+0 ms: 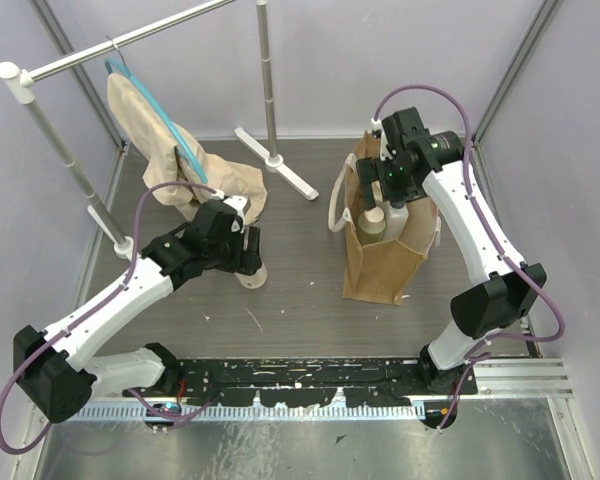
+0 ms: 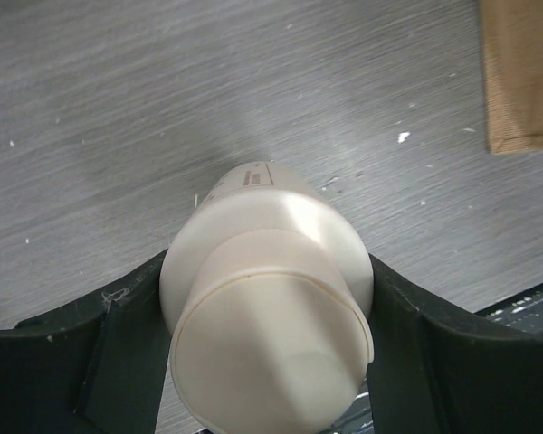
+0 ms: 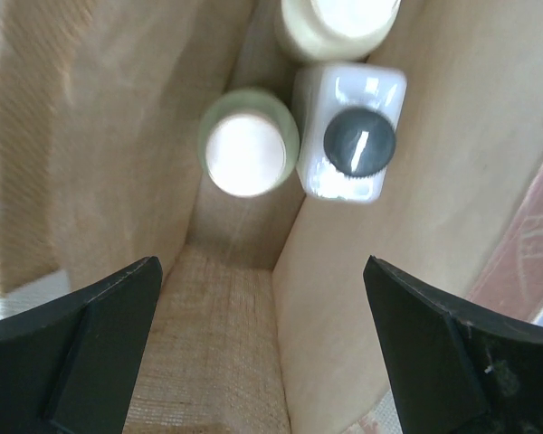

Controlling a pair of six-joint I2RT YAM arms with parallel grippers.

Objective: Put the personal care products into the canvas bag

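**A:** What has the left gripper [image 2: 267, 271] got?

**B:** It is clenched on a round cream bottle [image 2: 267, 307]. The bottle is smooth matt plastic with a wide flat cap facing the wrist camera. A black finger [image 2: 118, 353] presses against each side of its shoulder.

**A:** And where is that bottle?

**B:** At the grey wood-grain table [image 1: 300, 300], well to the left of the bag [image 1: 375, 275]. I cannot tell whether it is lifted off the surface.

**A:** What is the bag like?

**B:** It is tan, coarse-woven, upright and rectangular. A pale strap handle [image 1: 337, 200] droops over its left side.

**A:** What is inside it?

**B:** Three bottles, standing close together at the far end. One is a glossy white rectangular bottle [image 3: 350, 145] with a dark ridged round cap. A pale round bottle [image 3: 249, 152] touches its side, and a yellowish round bottle [image 3: 335, 23] stands just behind them, cut off by the frame edge.

**A:** And the right gripper [image 3: 262, 267]?

**B:** It is spread wide and holding nothing, hanging over the bag's mouth and looking down at a slant.

**A:** Is anything crowding the left arm?

**B:** A beige cloth [image 1: 150, 120] on a blue hanger [image 1: 175, 140] drapes from a metal rack [image 1: 130, 40], just behind the gripper. The rack's white foot [image 1: 280, 165] lies on the table between the cloth and the bag.
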